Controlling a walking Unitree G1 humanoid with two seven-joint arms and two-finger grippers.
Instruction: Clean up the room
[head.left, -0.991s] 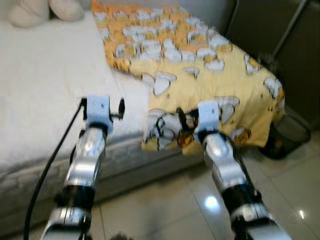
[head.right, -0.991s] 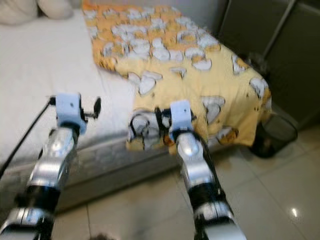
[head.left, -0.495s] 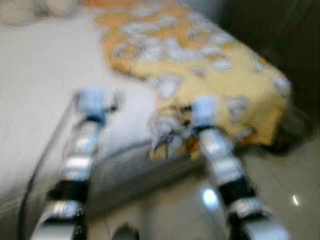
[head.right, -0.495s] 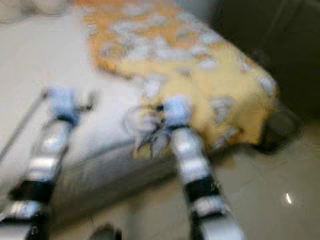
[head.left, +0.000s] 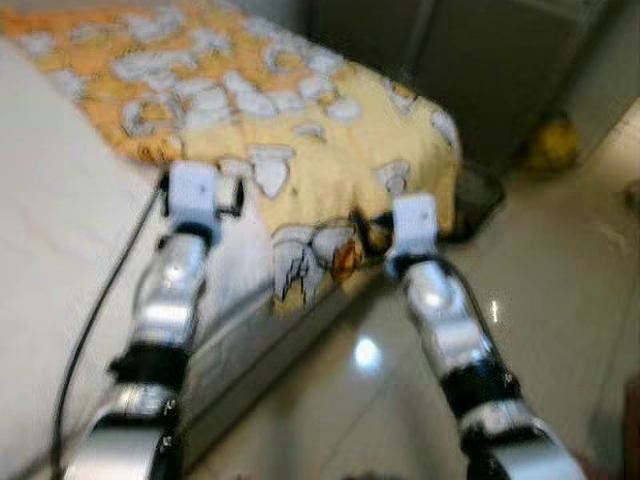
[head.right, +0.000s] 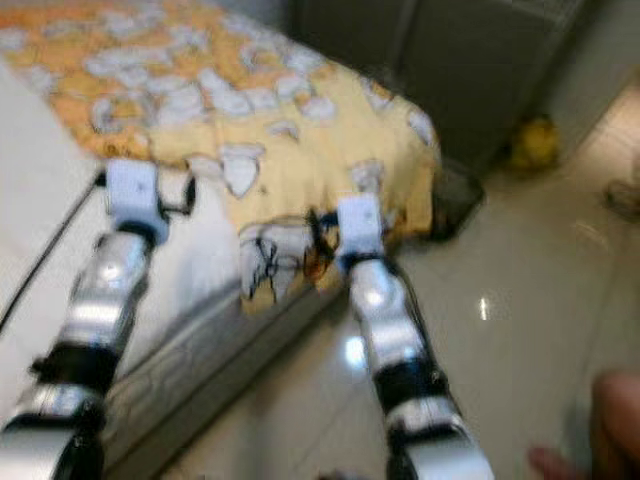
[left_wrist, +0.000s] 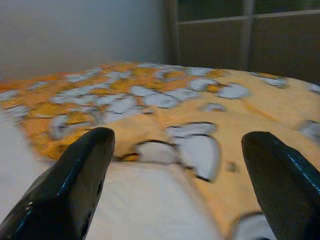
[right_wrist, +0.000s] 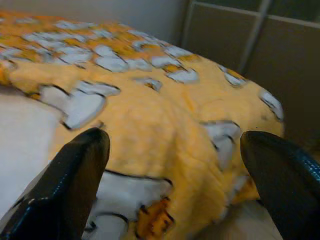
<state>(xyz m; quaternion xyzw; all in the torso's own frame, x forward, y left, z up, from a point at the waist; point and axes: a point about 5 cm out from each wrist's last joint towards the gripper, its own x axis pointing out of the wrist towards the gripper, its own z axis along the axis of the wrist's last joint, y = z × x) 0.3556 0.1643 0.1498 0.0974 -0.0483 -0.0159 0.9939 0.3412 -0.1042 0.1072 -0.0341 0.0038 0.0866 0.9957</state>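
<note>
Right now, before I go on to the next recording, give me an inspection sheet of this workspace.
Surface: bed with a white mattress, beside a glossy tiled floor.
Job's things: yellow patterned blanket spread over the far part of the bed, its corner hanging over the edge.
Clutter: dark bin on the floor past the bed corner; a blurred yellow object further off, too blurred to identify.
Grippers: left pincer open above the mattress near the blanket's edge; right pincer open, facing the draped blanket corner. Neither holds anything.
Cables: black cable running along the left arm.
Surroundings: dark cabinet doors; part of a person at the frame edge.
</note>
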